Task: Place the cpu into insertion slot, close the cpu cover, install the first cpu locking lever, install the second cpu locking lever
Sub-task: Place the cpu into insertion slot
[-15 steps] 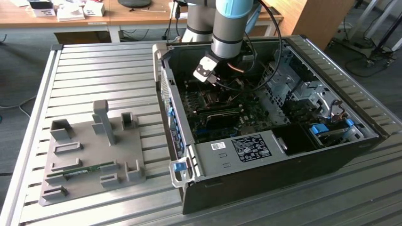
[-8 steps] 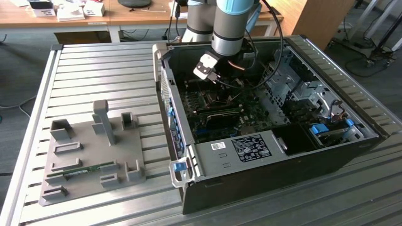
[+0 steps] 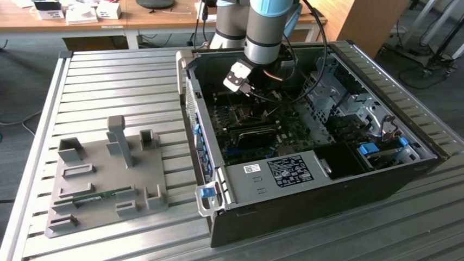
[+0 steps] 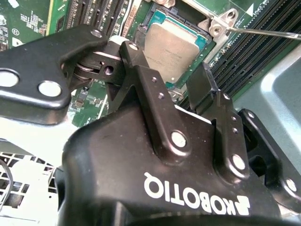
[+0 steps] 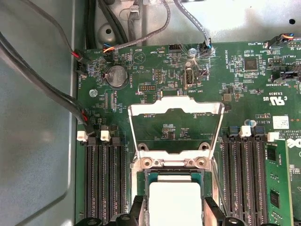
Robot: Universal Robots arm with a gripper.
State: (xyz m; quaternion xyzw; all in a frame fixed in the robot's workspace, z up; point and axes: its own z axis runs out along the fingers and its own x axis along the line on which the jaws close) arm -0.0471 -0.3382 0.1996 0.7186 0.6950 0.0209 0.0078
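The cpu (image 5: 174, 203) (image 4: 170, 47), a pale silvery square, lies flat inside the insertion slot (image 5: 146, 181) on the green board. My gripper (image 5: 174, 213) (image 4: 165, 61) (image 3: 250, 89) hangs just above it, open, with one black fingertip (image 5: 137, 213) on either side of the chip. The cpu cover (image 5: 176, 109), a thin silvery frame, is swung back on its hinge and rests open on the board beyond the slot. A thin wire locking lever (image 4: 263, 32) (image 5: 217, 186) stands free beside the slot.
Black memory slots (image 5: 104, 179) (image 5: 247, 174) flank the socket. Cables (image 5: 42, 75) run along the case wall. The open computer case (image 3: 427, 147) hems in the arm. A grey fixture plate (image 3: 101, 179) lies at the exterior view's left.
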